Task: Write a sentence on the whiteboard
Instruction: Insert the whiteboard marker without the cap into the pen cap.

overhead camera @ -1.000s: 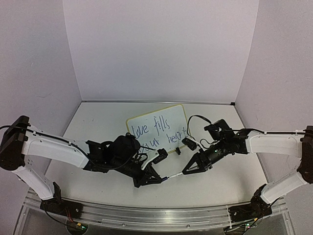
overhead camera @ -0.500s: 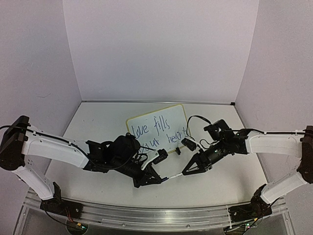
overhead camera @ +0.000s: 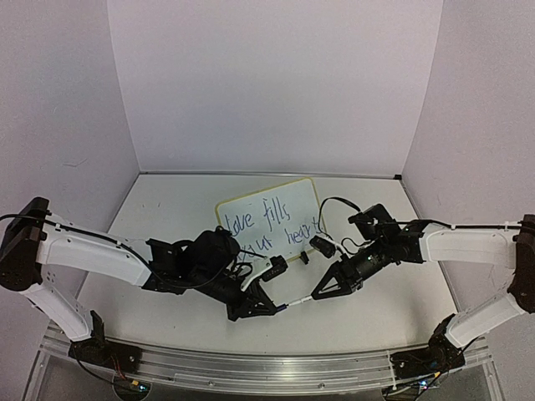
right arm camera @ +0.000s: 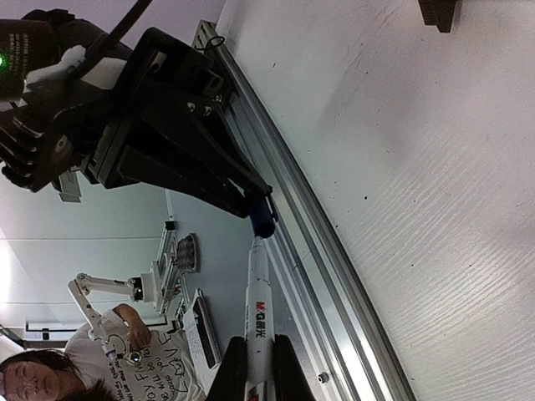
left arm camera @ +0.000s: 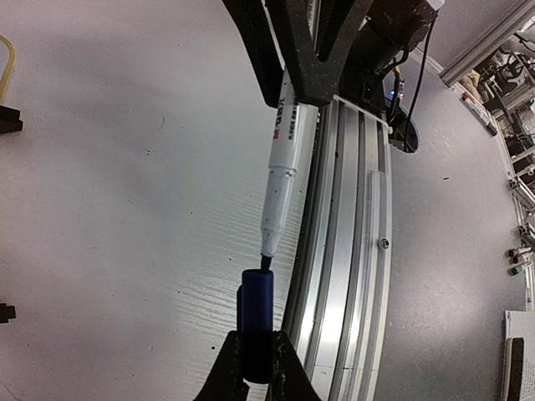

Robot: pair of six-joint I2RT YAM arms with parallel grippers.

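Whiteboard [overhead camera: 298, 193], frame centre: sentence [overhead camera: 267, 227] appears complete, two blue lines. Outstanding, by judgement: recapping. Left gripper [left arm camera: 255, 368] pinches blue cap [left arm camera: 255, 309]; right gripper [right arm camera: 257, 368] clamps marker [left arm camera: 284, 159], tip at the cap's mouth.

Top camera looks down from behind; both close wrist cameras face the marker [left arm camera: 287, 138] and cap [left arm camera: 255, 313].

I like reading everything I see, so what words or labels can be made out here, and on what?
"love fills" over "your heart": the sentence, blue handwriting on the whiteboard.
"M&G", red, on the marker in the right gripper; the finer print beside it is too blurred.
Blue cap in the left gripper: no text.
Onlooker's T-shirt print: unreadable.
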